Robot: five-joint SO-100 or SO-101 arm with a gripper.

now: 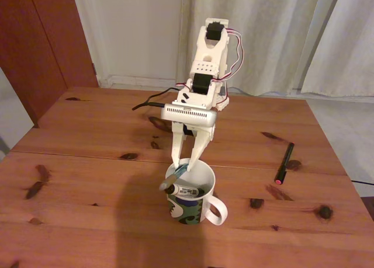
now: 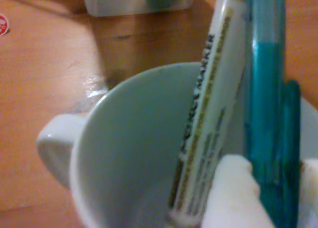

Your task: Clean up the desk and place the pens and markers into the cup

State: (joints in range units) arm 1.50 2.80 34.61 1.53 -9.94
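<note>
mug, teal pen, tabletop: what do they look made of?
Mug: likely glazed ceramic, smooth white inside, thick rim, printed colourful shapes outside.
Teal pen: translucent glossy plastic, by the wrist view; silver tip may be metal.
Tabletop: reddish finished wood planks, with grain, dark knots, a seam and slight sheen.

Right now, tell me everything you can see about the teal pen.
The teal pen is a slim, translucent plastic-looking stick with a silvery tip. It is tilted over the cup's mouth, held between the gripper fingers, beside the white marker already leaning inside. In the fixed view its tip pokes over the rim.
</note>
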